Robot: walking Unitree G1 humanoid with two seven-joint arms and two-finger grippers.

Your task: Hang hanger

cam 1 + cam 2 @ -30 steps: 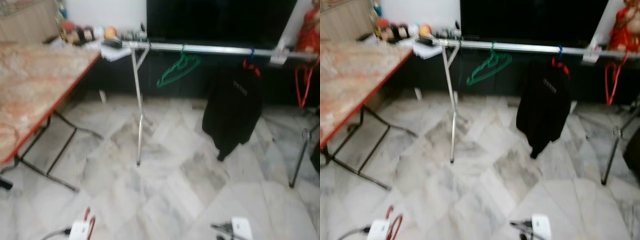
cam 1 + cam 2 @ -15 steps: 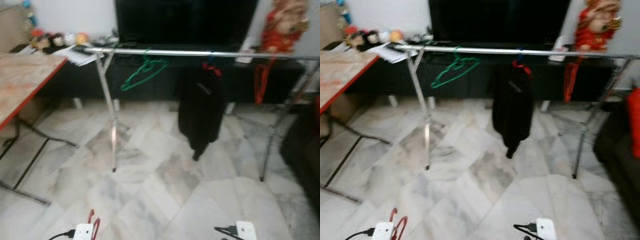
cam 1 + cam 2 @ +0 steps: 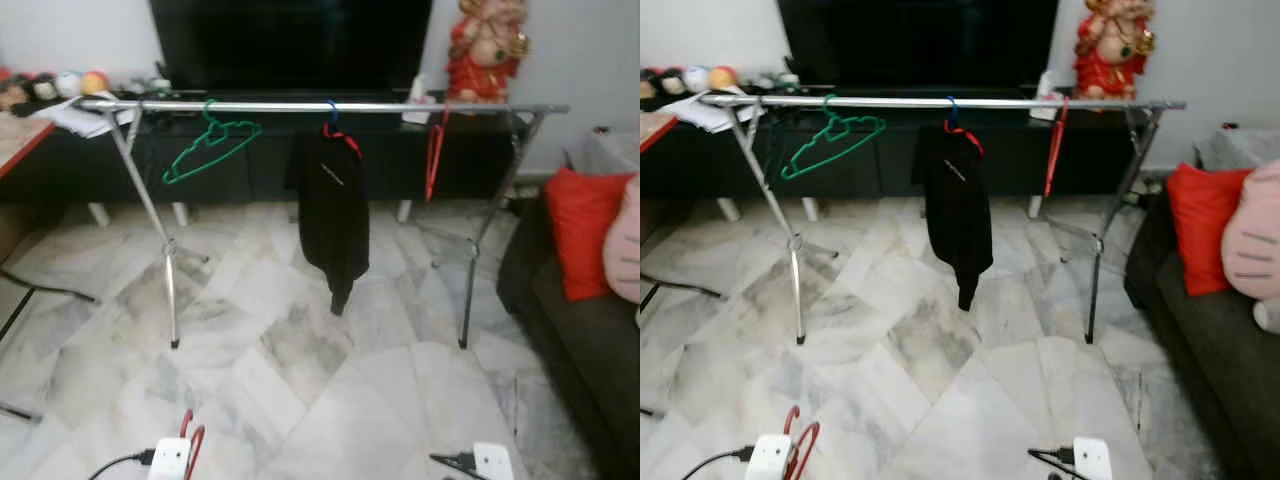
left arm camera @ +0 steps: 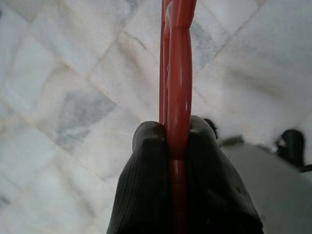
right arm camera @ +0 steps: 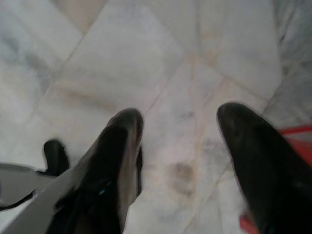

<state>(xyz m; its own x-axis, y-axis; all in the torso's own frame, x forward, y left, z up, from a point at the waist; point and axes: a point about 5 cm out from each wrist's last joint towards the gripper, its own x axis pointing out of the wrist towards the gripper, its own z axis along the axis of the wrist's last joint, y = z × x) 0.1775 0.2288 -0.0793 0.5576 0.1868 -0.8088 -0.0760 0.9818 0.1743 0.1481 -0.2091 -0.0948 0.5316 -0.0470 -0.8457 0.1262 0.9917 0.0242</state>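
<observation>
red hanger (image 4: 179,73) clamped in left pincer (image 4: 176,134).

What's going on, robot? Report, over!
Left gripper shut on red hanger, held low. Right gripper open, idle. Rail ahead, gap between green hanger and black garment.

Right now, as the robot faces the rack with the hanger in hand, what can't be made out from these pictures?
- Red hanger in the left tool: its hook and full shape, cut off by the left wrist view's top edge.
- Hanger under the black garment on the rail: covered by the cloth in the eye views.
- Small items left of the rail: too small to identify.
- Right tool: its arm is cut off.
</observation>
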